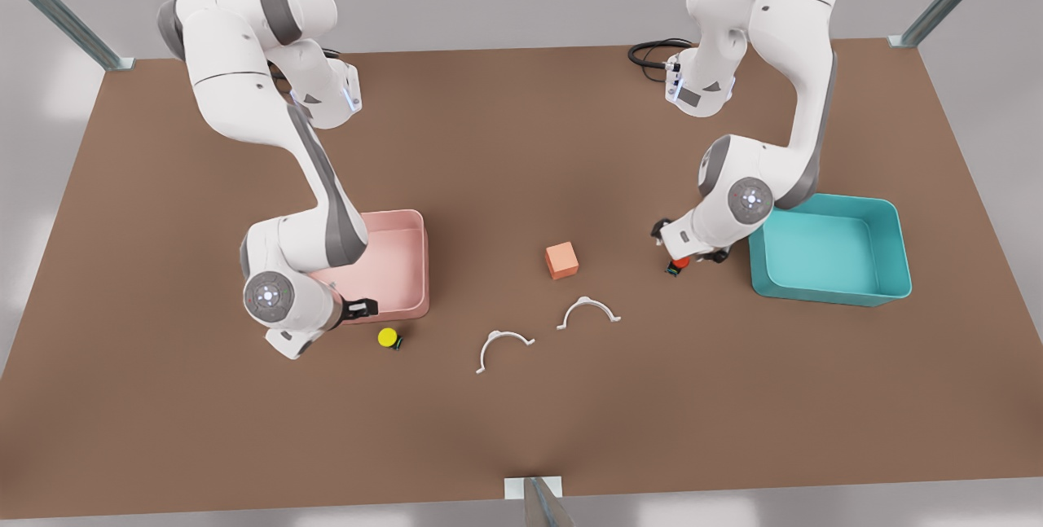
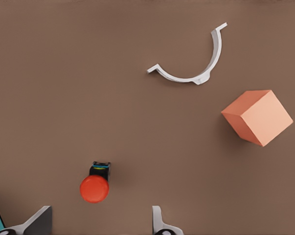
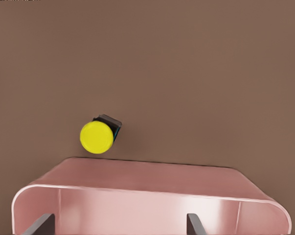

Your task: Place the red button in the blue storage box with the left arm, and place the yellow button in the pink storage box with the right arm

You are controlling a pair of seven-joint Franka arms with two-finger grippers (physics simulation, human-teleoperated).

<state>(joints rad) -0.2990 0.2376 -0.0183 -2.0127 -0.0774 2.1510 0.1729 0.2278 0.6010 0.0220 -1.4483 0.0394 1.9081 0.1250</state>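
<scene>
One brown table (image 1: 521, 429) is seen, carrying everything else. Two white Franka arms are counted. Two storage boxes are counted: the blue storage box (image 1: 880, 287) on the front view's right, the pink storage box (image 1: 407, 303) on the front view's left; both are open-topped, and part of each is covered by an arm.

One orange cube (image 1: 561, 260) is noted near the table's middle. Two white curved clips are counted just in front of it: one clip (image 1: 588, 311) nearer the cube, the other clip (image 1: 501, 346) toward the front view's left. Two buttons are counted.

The red button (image 1: 679, 264) lies on the table beside the blue box's outer wall, not in it; in the front view it is half hidden under the left gripper (image 1: 688, 254). In the left wrist view the red button (image 2: 94, 187) is seen between and beyond two spread fingertips (image 2: 39, 221), untouched; the jaws are released, and the fingertips are cut off at the frame edge.

The yellow button (image 1: 388, 337) lies on the table just outside the pink box's front wall. The right gripper (image 1: 358, 307) is held over that wall, its fingers (image 3: 42, 224) parted and empty, with the yellow button (image 3: 96, 137) beyond the rim.
</scene>
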